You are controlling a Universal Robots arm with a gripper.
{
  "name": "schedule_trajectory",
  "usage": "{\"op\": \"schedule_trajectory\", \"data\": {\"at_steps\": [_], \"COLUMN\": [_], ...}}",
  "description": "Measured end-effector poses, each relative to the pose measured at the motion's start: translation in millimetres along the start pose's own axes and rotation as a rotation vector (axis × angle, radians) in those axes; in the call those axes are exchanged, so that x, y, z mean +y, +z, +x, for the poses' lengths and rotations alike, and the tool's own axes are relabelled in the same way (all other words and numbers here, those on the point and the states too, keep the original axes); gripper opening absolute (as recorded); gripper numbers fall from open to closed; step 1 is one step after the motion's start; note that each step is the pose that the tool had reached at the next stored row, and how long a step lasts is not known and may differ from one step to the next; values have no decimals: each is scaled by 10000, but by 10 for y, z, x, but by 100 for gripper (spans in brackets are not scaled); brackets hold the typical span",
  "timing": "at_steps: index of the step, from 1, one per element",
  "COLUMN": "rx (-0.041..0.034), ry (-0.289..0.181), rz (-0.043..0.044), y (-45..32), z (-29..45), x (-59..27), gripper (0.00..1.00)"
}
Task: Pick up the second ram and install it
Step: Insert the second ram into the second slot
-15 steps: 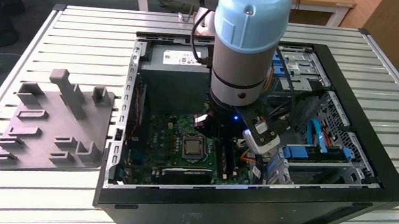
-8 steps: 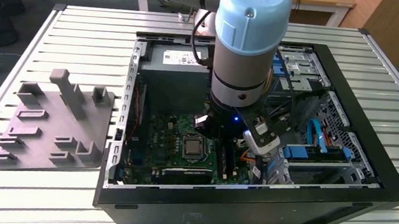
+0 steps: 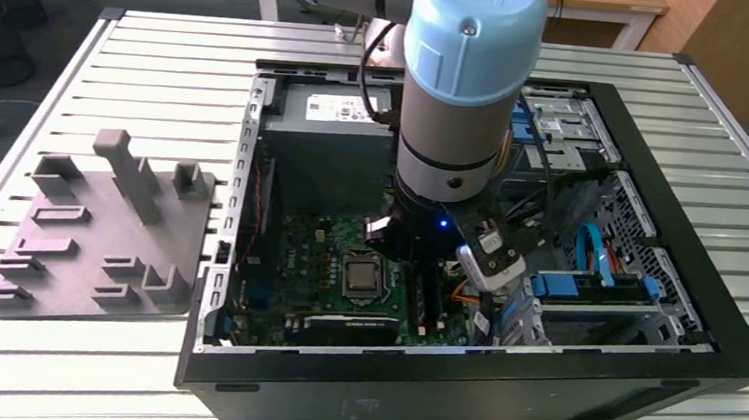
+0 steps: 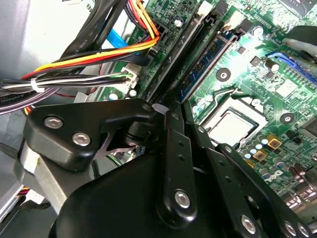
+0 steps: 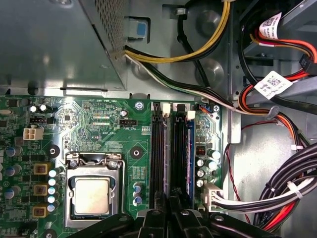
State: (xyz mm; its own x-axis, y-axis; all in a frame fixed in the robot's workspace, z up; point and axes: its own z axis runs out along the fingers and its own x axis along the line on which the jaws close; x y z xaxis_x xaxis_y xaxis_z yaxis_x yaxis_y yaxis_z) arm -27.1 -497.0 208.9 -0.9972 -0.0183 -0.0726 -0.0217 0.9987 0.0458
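My gripper (image 3: 406, 245) is down inside the open computer case (image 3: 470, 366), over the black memory slots (image 5: 158, 153) beside the processor (image 5: 91, 196). In both wrist views its black fingers (image 4: 173, 148) come together just above the slots, so the gripper (image 4: 167, 111) (image 5: 168, 206) is shut. Whatever lies between the tips is hidden. A long blue-green ram (image 4: 208, 62) (image 5: 190, 158) stands in the slot nearest the case wall and runs in under the fingers. I cannot tell whether this strip is the second ram.
The grey power supply (image 3: 328, 131) sits just beyond the slots. Cable bundles (image 4: 99, 54) (image 5: 287, 193) hang close beside them. Drive bays with blue parts (image 3: 596, 283) fill the case toward the exterior view's right. A grey parts fixture (image 3: 91, 238) lies on the slatted table outside the case.
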Motion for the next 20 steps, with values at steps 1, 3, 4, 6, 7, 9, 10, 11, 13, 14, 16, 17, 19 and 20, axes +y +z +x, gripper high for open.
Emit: {"op": "schedule_trajectory", "data": {"at_steps": [1,3,4,6,7,9,10,11,13,14,16,17,19,20], "rx": [1,2,3,3,3,2,3,3,3,3,2,3,4,2], "ry": [0,0,0,1,1,1,1,1,-1,-1,0,0,0,1], "rz": [1,1,3,3,2,2,3,2,3,2,2,3,3,1], "y": [0,0,-2,-54,-98,-188,-237,-282,-372,-416,-505,-551,-604,-604], "z": [0,0,0,-3,-7,-13,-16,-20,-27,-30,-36,-40,-44,-44], "x": [0,0,0,2,4,8,10,13,20,23,30,33,35,36], "gripper": [15,21,21,21,21,21,21,21,20,20,10,10,10,10]}}
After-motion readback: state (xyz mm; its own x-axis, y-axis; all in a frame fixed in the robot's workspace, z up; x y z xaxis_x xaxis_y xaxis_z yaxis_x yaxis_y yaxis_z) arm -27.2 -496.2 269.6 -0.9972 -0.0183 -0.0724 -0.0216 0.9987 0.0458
